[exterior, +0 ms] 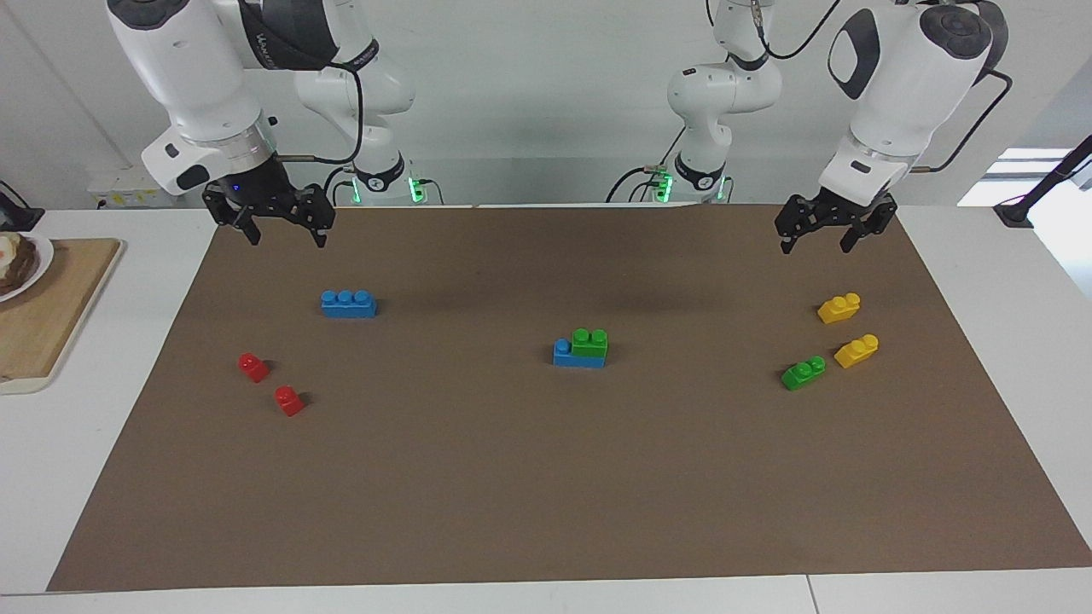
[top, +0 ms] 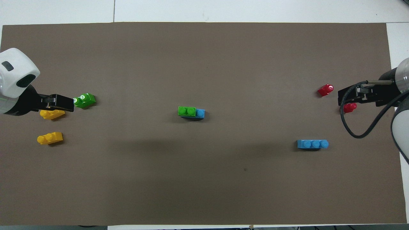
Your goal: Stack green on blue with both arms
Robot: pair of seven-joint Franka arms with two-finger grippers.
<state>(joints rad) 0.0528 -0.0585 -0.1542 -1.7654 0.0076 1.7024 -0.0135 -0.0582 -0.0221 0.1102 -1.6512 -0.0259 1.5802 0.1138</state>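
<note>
One green brick (exterior: 590,341) sits on a blue brick (exterior: 563,351) in the middle of the brown mat, also seen from overhead as green (top: 186,111) on blue (top: 200,113). A loose green brick (exterior: 804,373) (top: 84,100) lies toward the left arm's end. A loose blue brick (exterior: 348,304) (top: 312,144) lies toward the right arm's end. My left gripper (exterior: 815,246) (top: 71,104) hangs open and empty, raised above the yellow bricks. My right gripper (exterior: 287,240) (top: 341,97) hangs open and empty, raised near the loose blue brick.
Two yellow bricks (exterior: 839,308) (exterior: 856,350) lie beside the loose green one. Two small red bricks (exterior: 253,367) (exterior: 289,400) lie farther from the robots than the loose blue brick. A wooden board (exterior: 51,307) with a plate stands off the mat at the right arm's end.
</note>
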